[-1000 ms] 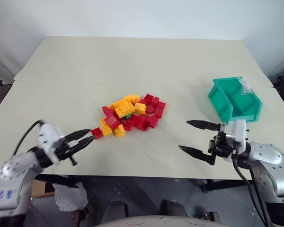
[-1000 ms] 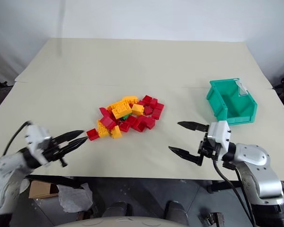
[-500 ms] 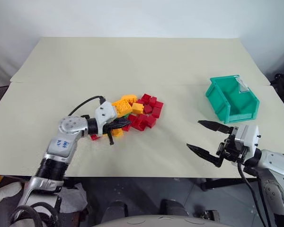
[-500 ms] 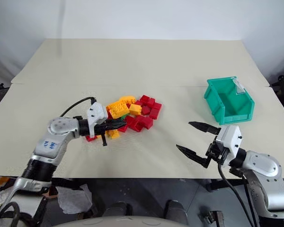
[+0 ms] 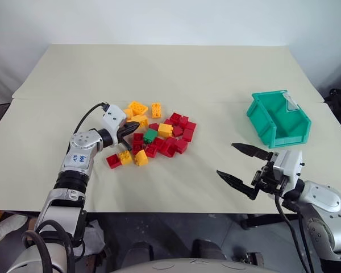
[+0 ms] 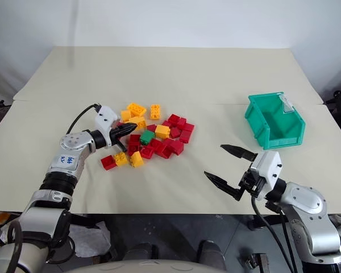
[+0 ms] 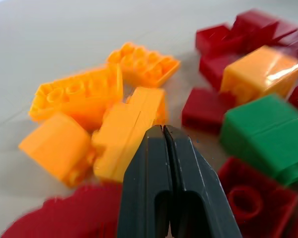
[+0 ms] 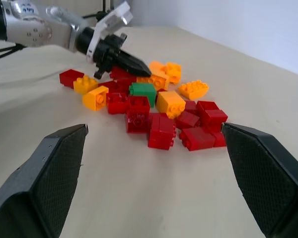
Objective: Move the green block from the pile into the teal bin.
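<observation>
The green block lies exposed in the middle of the pile of red and yellow bricks at the table's centre. My left gripper is shut and empty. Its tip rests among the yellow bricks at the pile's left side, just left of the green block and apart from it. Near the front right edge my right gripper hovers open and empty, pointing toward the pile. The teal bin stands at the right, beyond the right gripper, with nothing visible inside.
Two yellow bricks lie loose behind the pile. A red brick and two yellow ones sit in front of it. A black cable loops over my left arm. Bare table lies between pile and bin.
My left gripper closed and swept forward into the pile, scattering yellow bricks to the back and left and uncovering the green block. The right gripper stayed about where it was.
</observation>
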